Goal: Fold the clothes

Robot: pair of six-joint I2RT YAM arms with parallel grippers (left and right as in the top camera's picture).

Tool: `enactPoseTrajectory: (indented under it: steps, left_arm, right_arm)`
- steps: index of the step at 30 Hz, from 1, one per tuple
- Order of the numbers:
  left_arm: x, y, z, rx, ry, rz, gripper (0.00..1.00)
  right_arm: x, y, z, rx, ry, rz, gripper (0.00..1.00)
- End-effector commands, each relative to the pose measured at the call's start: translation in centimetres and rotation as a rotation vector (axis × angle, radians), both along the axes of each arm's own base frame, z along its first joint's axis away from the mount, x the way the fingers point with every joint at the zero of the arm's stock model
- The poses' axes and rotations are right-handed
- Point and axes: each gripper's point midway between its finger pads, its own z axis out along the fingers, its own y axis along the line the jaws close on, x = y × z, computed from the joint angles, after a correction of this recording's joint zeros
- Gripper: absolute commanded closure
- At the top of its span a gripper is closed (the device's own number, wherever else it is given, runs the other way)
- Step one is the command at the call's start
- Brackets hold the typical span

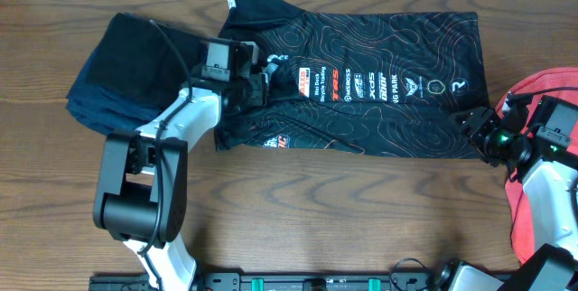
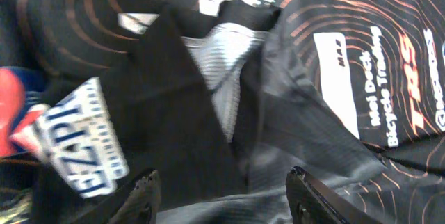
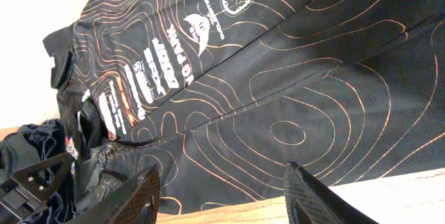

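On the table (image 1: 361,219), black jersey (image 1: 379,115) lies beneath left gripper (image 2: 224,196).

The desk (image 1: 343,210) is bare wood along its near edge, so a hand can pass there. The black jersey (image 1: 379,83) covers the middle up to the far edge. A dark blue cloth (image 1: 117,65) blocks the left side and the red T-shirt (image 1: 522,223) the right edge. The left arm (image 1: 172,128) stands over the jersey's left part.
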Motion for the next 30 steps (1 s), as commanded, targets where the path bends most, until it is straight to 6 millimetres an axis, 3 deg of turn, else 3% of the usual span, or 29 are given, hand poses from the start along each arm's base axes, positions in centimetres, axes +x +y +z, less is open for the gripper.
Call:
enactPoseTrajectory:
  steps: [1, 9, 14, 24, 30]
  left_arm:
    - [-0.1, -0.7, -1.3, 0.057, -0.008, -0.079, 0.40]
    - [0.3, -0.2, -1.7, 0.107, -0.026, -0.080, 0.64]
    - [0.9, -0.1, -1.1, 0.112, -0.056, -0.070, 0.93]
    - [3.5, -0.1, 3.8, 0.113, -0.179, -0.050, 0.94]
    - [5.6, 1.9, 5.2, 0.211, -0.268, 0.043, 0.94]
  right_arm:
    - [0.4, 0.1, 0.9, -0.020, -0.030, 0.021, 0.45]
    - [0.4, 0.1, 0.9, -0.017, -0.029, 0.018, 0.44]
    - [0.4, 0.1, 0.9, -0.018, -0.029, 0.018, 0.44]
    - [0.4, 0.1, 0.9, -0.018, -0.029, 0.018, 0.44]
    - [0.4, 0.0, 0.8, -0.025, -0.026, 0.014, 0.44]
